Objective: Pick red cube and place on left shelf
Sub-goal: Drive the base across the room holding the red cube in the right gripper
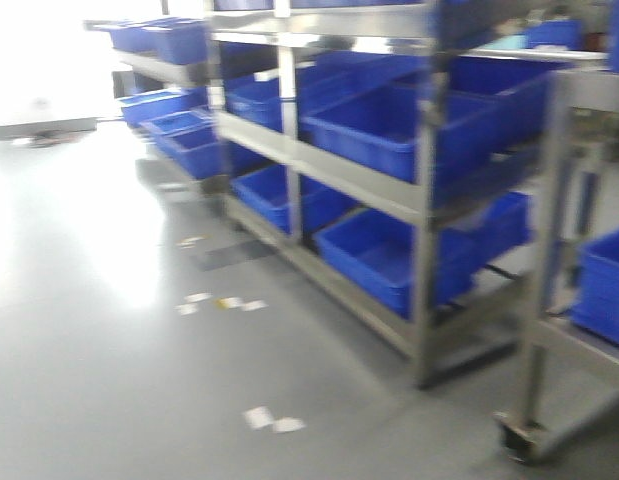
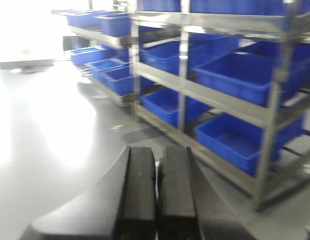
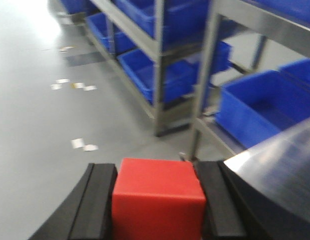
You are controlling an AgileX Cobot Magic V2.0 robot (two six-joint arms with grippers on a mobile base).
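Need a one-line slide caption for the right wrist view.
Right gripper clamps the red cube between its black fingers, facing the steel left shelf lined with blue crates.

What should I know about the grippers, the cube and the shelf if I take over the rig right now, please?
Left gripper: shut, empty.
Right gripper: shut on the matte red cube.
The shiny stainless steel tiered shelf, lined with dark blue plastic crates, stands ahead to the right, not yet reached.
Done: cube picked up.
Left: reach the shelf and set the cube on it.
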